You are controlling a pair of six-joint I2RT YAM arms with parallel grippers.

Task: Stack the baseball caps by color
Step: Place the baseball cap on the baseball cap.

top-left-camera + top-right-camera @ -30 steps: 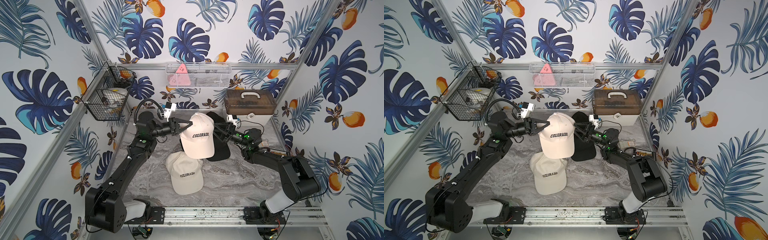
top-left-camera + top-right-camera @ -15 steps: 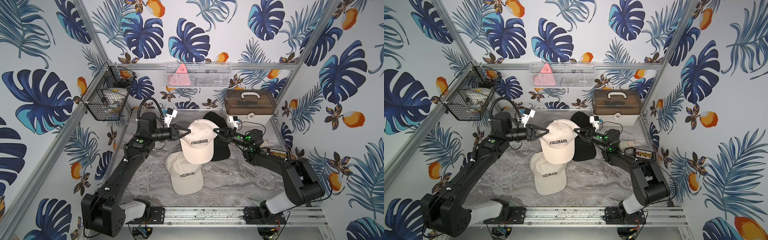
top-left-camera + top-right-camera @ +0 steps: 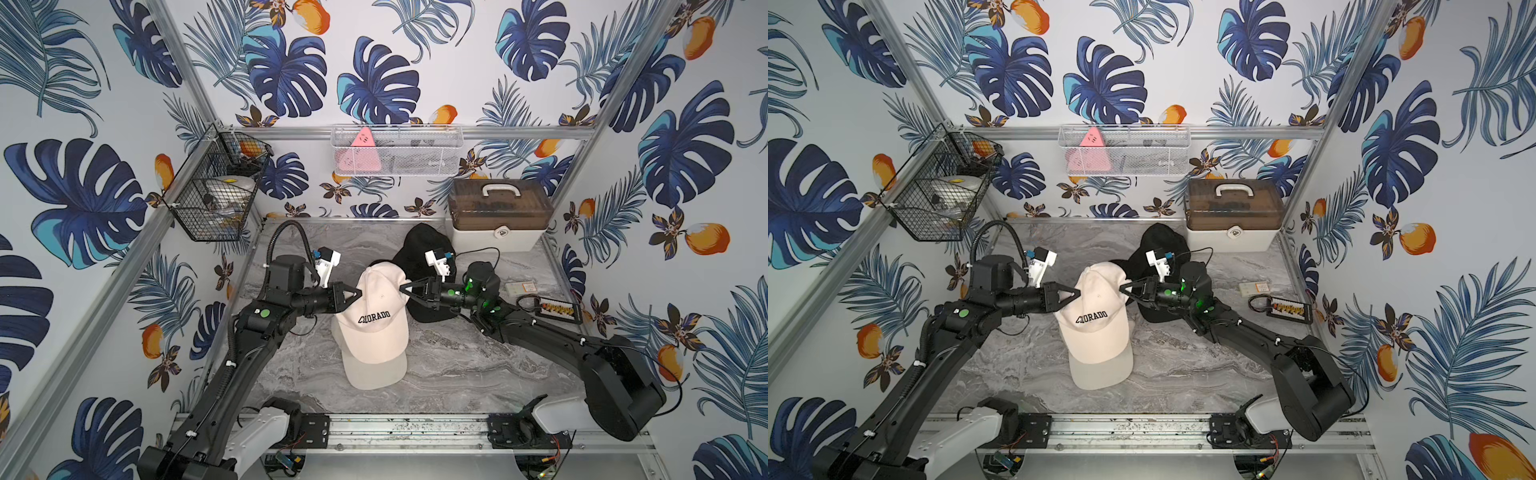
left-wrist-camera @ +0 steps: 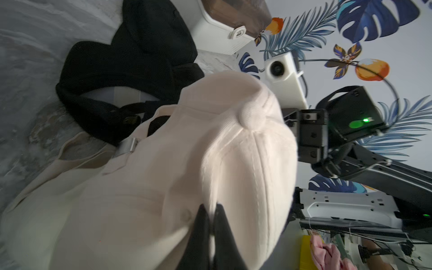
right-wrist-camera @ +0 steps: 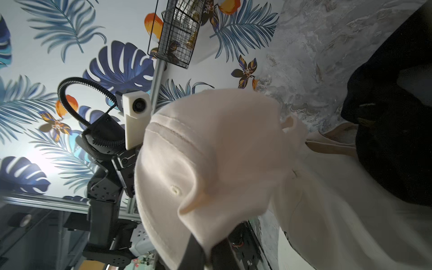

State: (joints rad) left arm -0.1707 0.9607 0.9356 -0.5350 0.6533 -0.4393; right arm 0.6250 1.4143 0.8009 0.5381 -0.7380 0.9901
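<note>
"The cream baseball cap with the COLORADO lettering, where is it sitting?"

"It is hanging between the two arms, over the middle of the tabletop. The left gripper is pinching one side of the crown and the right gripper the opposite side. Each pair of jaws is clamped tight on a fold of fabric."

"Which step are we looking at?"

"I am reading it as the placing step. Its brim is overlapping a second cream cap lying flat below. The black caps are lying in a heap just behind, toward the back wall."

"What is the next move asking for?"

"In my judgement, settling the crown squarely over the lower crown with the brims lined up. After that, letting go on both sides together, because soft fabric is likely to slump sideways if one side goes first."

"Anything you are failing to make out?"

"Whether the held cap is already touching the lower one. It is also covering most of that cap, so I cannot tell if another cream one is lying underneath. The black heap is merging into one dark mass, with the right arm crossing it, so I am not counting those."
</note>
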